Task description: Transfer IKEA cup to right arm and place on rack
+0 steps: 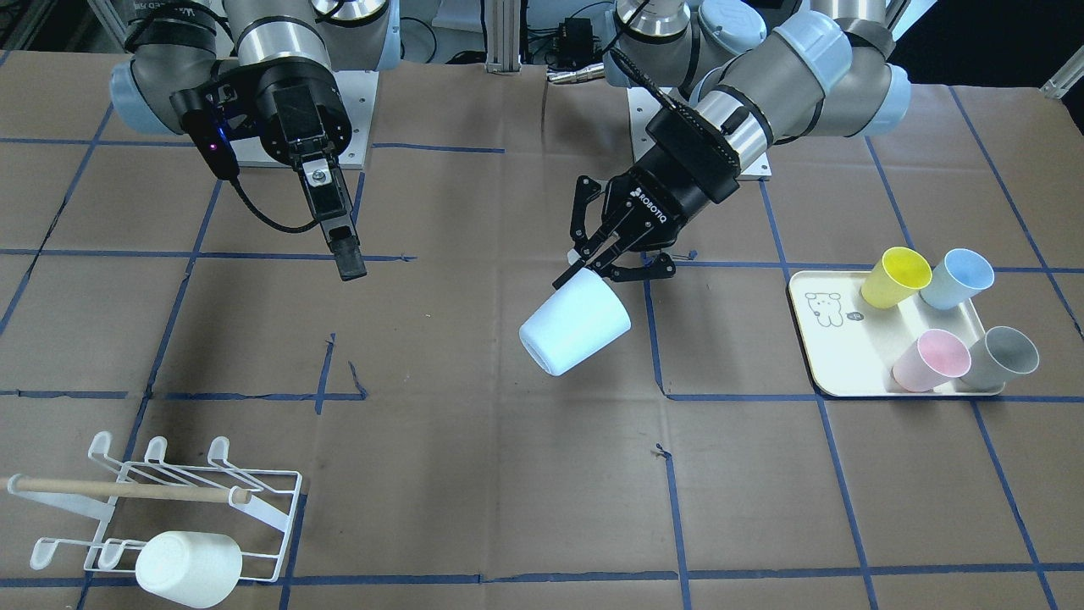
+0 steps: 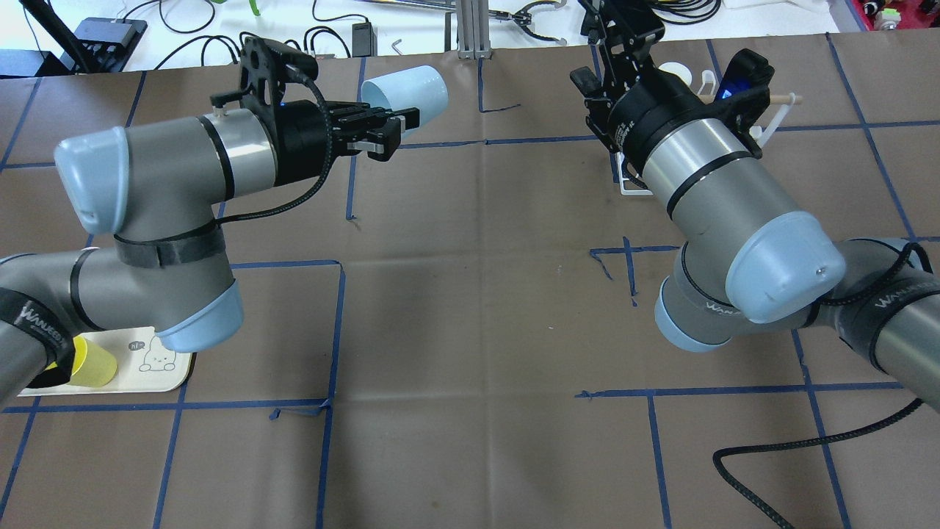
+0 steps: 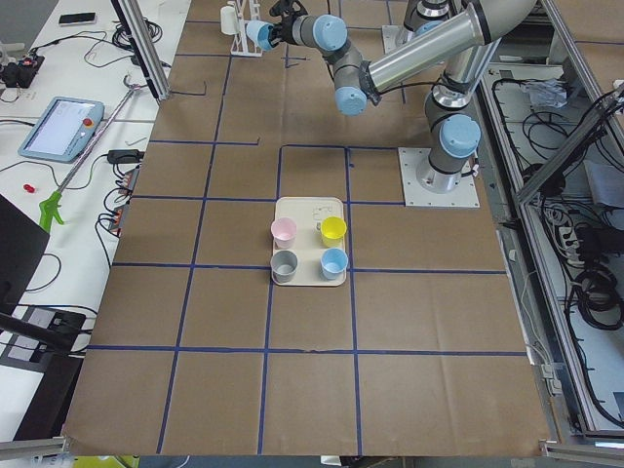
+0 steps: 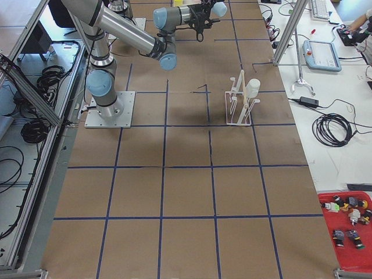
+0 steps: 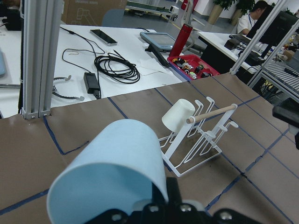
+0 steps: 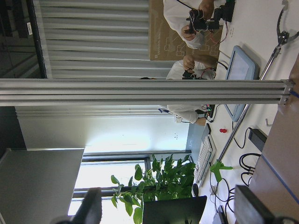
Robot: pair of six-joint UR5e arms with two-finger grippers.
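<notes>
Aloft, cup point(image 1: 576, 326) in left pincer point(image 1: 590, 269)

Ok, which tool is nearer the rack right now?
Right. The right tool hangs open on the same side as the rack; the left tool, shut on the blue cup, is farther off, near the middle.

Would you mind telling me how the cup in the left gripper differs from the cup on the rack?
Colour: the held cup is pale blue; the rack cup is cream-white. Support: the held cup hangs above the table, pinched by the left gripper; the rack cup rests on the rack. Both are plain tapered tumblers, and neither stands upright.
</notes>
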